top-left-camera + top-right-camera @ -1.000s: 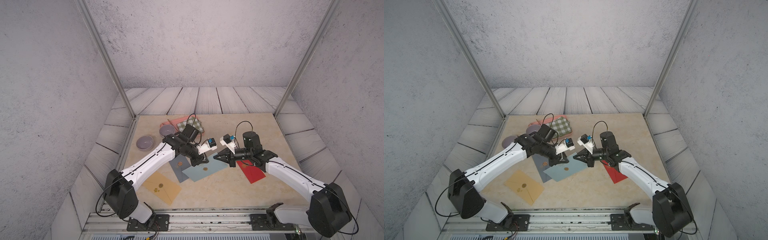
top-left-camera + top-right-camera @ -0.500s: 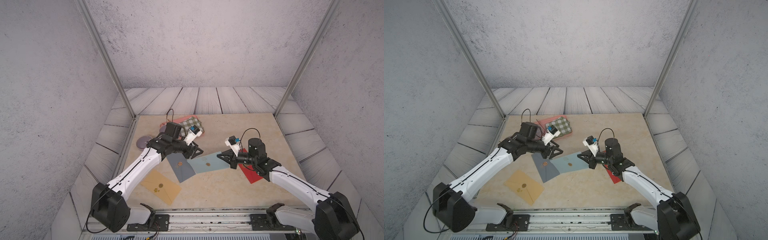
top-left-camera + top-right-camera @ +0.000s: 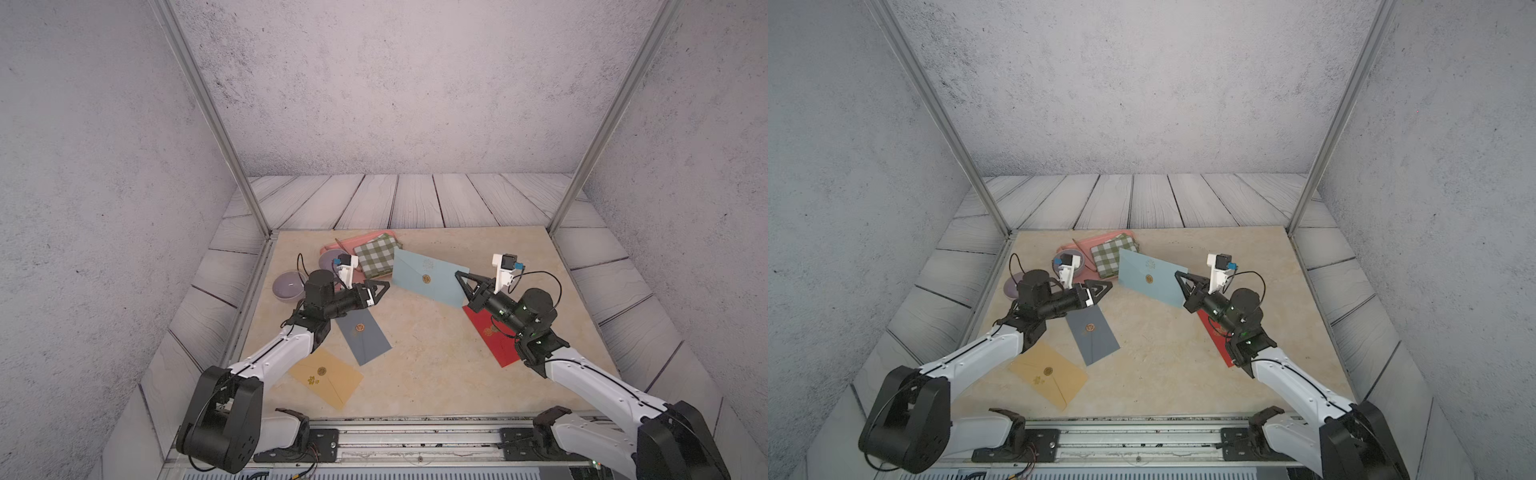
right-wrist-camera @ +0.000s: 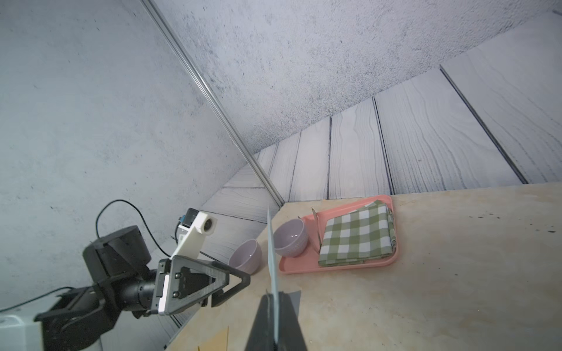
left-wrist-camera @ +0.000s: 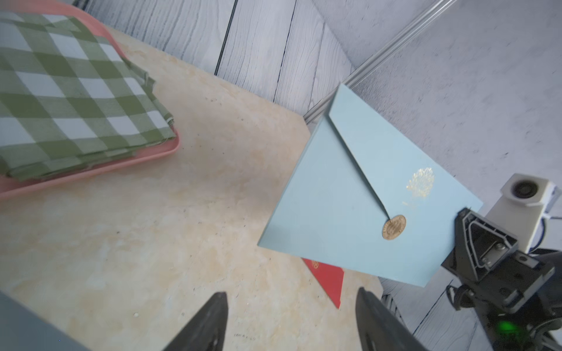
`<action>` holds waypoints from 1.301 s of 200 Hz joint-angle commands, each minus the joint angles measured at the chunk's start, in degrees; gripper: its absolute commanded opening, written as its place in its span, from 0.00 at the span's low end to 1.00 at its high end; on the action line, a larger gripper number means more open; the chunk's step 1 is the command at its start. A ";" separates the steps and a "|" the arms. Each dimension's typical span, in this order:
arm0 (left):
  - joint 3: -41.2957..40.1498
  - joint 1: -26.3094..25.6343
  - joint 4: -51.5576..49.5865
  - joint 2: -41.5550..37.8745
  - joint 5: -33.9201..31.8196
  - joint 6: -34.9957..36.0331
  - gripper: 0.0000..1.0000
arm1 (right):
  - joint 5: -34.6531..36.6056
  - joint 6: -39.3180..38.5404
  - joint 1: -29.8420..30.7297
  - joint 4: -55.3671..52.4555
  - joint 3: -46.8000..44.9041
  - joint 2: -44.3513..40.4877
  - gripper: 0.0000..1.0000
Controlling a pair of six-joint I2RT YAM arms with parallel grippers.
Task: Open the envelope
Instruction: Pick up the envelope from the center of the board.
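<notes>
Pale-blue envelope point(image 3: 411, 270) aloft in the tight pinch of our right tool point(image 3: 459, 276); our left tool point(image 3: 384, 289) agape, empty, nearby.

No readable text, number or brand anywhere.
- Light blue envelope point(image 5: 334, 218), centre of frame in both top views: round gold seal point(image 5: 393, 227) at flap tip, embossed pattern too fine to read. Gold foil ornament point(image 5: 421, 183) beside it, sprig-like, no letters made out.
- Grey envelope point(image 3: 368, 340), yellow envelope point(image 3: 328, 380), red envelope point(image 3: 490, 345), lower half of frame: small gold marks, too small to read.
</notes>
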 commanded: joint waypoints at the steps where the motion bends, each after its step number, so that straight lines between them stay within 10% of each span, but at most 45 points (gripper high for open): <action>1: 2.79 0.66 10.94 2.05 3.70 -7.78 0.71 | 2.09 7.43 -0.10 6.88 -0.36 -1.57 0.00; 54: 5.14 0.57 28.50 10.68 8.02 -21.54 0.71 | 2.92 13.77 -0.08 11.52 -1.26 -0.66 0.00; 163: 8.42 -2.49 38.33 14.28 8.11 -25.94 0.65 | 6.66 25.73 -0.08 19.96 -2.66 6.59 0.00; 260: 8.11 -4.22 39.36 14.22 3.51 -25.32 0.25 | 11.01 29.38 0.00 17.31 -4.54 7.72 0.02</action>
